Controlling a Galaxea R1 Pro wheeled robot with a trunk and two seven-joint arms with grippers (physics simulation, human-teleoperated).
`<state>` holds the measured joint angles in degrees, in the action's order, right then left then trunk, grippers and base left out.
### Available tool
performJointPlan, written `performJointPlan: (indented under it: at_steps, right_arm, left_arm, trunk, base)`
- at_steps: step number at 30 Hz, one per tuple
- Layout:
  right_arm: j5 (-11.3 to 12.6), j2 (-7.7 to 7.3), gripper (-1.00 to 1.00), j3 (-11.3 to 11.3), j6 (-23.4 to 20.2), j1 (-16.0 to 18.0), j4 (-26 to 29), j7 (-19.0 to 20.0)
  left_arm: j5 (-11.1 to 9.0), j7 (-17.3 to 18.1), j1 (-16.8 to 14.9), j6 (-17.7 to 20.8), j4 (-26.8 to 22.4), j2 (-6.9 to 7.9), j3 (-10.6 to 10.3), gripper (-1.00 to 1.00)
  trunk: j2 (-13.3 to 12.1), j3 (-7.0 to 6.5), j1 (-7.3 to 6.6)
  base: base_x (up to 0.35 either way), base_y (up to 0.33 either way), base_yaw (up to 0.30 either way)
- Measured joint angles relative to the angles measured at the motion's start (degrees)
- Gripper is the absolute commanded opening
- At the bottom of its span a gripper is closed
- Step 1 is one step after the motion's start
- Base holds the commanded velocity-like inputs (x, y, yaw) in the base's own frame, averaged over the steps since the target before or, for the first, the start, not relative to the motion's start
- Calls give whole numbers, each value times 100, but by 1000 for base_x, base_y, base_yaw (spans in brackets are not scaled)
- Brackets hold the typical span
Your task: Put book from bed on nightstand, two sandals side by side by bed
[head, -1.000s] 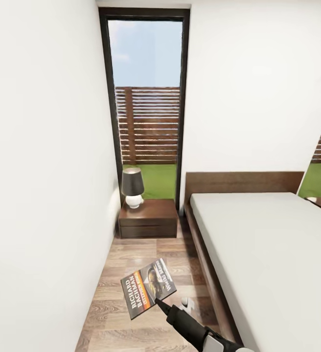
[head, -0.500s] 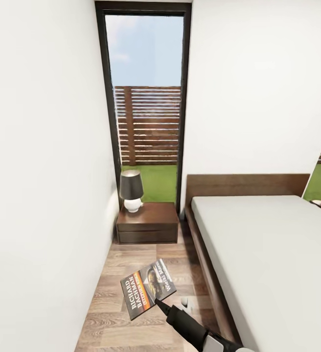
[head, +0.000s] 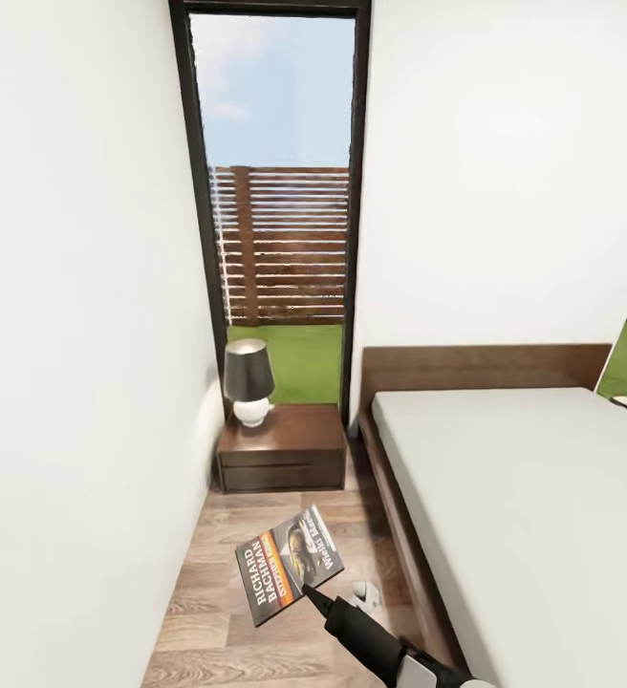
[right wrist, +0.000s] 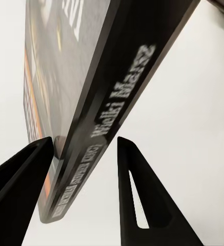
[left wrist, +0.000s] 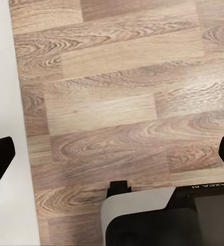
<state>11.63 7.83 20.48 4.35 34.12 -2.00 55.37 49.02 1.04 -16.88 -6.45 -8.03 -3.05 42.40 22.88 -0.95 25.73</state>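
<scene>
My right gripper (head: pixel 309 594) is shut on the book (head: pixel 288 564), a dark paperback with an orange band and white "RICHARD BACHMAN" lettering, and holds it tilted above the wood floor between the white wall and the bed (head: pixel 533 506). In the right wrist view the book (right wrist: pixel 101 97) stands edge-on between the two black fingers (right wrist: pixel 24 174) of that gripper (right wrist: pixel 84 142). Ahead, the dark brown nightstand (head: pixel 294 454) stands beside the headboard. My left gripper (left wrist: pixel 114 154) is open over bare floor planks (left wrist: pixel 117 77). The sandals are out of view.
A lamp (head: pixel 248 380) with a dark shade and white base takes the nightstand's left part. A tall dark-framed window (head: pixel 275 191) rises behind it. The white wall (head: pixel 65 334) on the left and the bed frame (head: pixel 399 535) bound a narrow floor strip.
The whole view has shifted: the camera has come closer, so the nightstand, lamp and window look larger and nearer. The book sits the same way in my right gripper.
</scene>
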Motion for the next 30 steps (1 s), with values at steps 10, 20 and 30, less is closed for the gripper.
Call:
performJointPlan:
  at_steps: [10, 20, 30]
  right_arm:
    - [-6, 0, -100, -5, 0, 0, 0, -9]
    - [-10, 0, -100, -5, 0, 0, 0, -17]
    - [-11, 3, -100, -6, 0, 0, 0, -19]
  left_arm:
    - [0, 0, 1, -3, -1, 0, 0, 100]
    - [1, 0, 1, -8, -1, 0, 1, 100]
    - [2, 0, 0, -9, 6, 0, 0, 100]
  trunk:
    - [0, 0, 0]
    - [0, 0, 0]
    - [0, 0, 0]
  base:
    - [320, 106, -27]
    - [307, 143, -2]
    - [307, 114, 0]
